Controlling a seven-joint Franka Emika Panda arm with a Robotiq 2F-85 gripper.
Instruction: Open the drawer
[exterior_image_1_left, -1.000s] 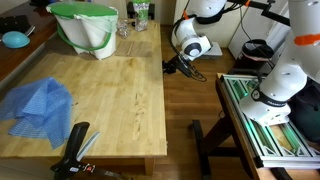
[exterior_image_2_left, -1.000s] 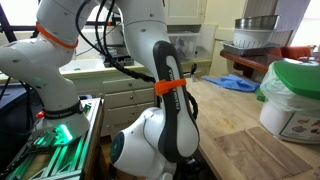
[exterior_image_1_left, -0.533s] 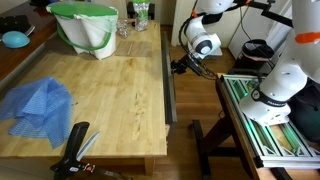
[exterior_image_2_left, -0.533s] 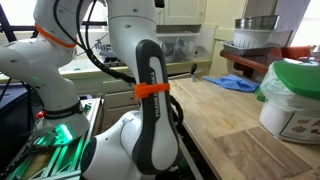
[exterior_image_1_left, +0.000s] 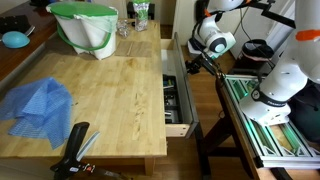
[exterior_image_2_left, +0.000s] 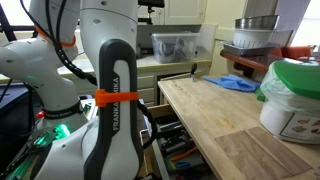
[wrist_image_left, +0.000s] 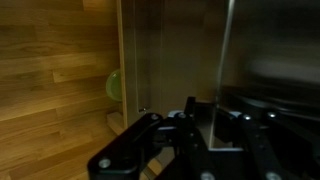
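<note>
The drawer stands pulled out from the side of the butcher-block table. Its pale inside shows compartments of dark utensils. In an exterior view it shows below the table edge, partly hidden by my arm. My gripper is at the far end of the drawer's grey front and is closed on it. In the wrist view the dark fingers sit on either side of a thin upright panel edge; the picture is dim and blurred.
A green-and-white bag stands at the table's far end and a blue cloth at its left. A black tool lies near the front edge. A green-and-white metal rack stands close beside the open drawer.
The drawer has slid out from shut to partly open. My gripper moved away from the table side with the drawer front.
</note>
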